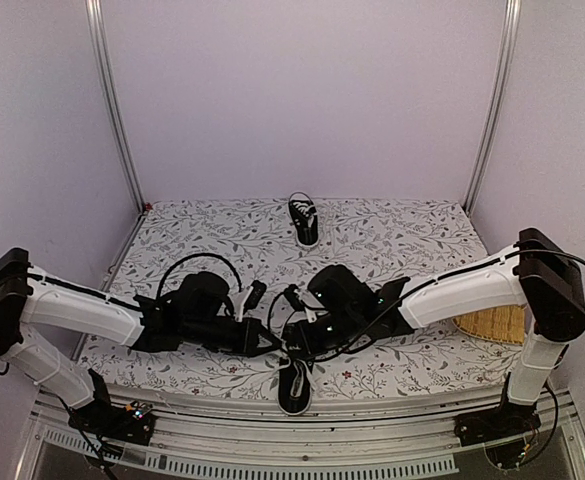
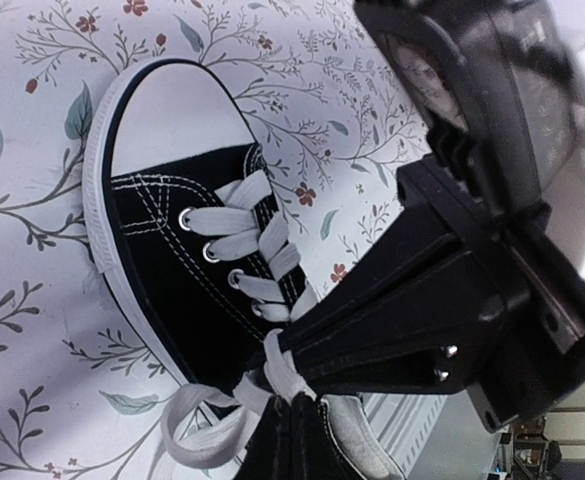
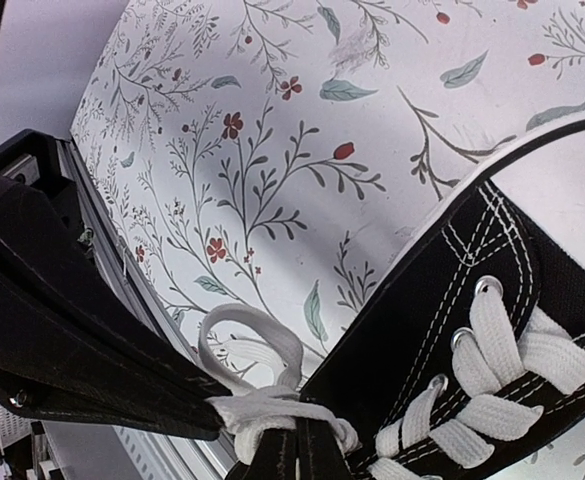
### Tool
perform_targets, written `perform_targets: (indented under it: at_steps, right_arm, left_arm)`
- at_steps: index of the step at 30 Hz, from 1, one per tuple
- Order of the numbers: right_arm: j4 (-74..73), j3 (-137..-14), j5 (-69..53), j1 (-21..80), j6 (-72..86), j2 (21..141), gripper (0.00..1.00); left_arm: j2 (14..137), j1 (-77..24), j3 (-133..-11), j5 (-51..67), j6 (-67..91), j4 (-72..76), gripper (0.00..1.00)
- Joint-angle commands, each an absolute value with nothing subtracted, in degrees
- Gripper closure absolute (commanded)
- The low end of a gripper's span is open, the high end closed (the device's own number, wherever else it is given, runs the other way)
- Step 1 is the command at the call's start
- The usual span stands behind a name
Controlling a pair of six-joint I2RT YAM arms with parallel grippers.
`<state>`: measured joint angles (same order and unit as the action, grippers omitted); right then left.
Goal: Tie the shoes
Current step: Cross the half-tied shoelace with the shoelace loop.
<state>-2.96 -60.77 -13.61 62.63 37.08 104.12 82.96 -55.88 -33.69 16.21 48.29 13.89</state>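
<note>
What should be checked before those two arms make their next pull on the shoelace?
1. Are the left jaws shut on the white lace? Ok.
2. Are the right jaws shut on that same sneaker's lace? Ok.
3. Is the near sneaker sole down on the floral cloth? Ok.
4. Is the lace loop lying loose beside the sneaker? Ok.
5. Is a knot holding? Cannot tell, because the fingers cover that spot.
6. Is the far sneaker well apart from both arms? Ok.
</note>
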Motion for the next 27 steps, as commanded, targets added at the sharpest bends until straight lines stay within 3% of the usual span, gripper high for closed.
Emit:
perform_targets:
  at_steps: [1,21,27]
  right_arm:
    - [0.00,-59.91,-11.78,62.31,37.53,106.23,0.98]
    - [7.74,-54.41,-15.64,62.29,36.78,105.73,0.98]
    - [9.58,-52.60,-15.88,62.31,37.59,105.08,0.98]
  left_arm:
    - [83.35,-56.53,-33.65,17.63,48.96,16.55,1.00]
    - [90.11,-62.10,-36.58,15.23,52.26,24.45,1.00]
    - [90.29,-62.08,-36.59,13.53,52.24,19.34,1.00]
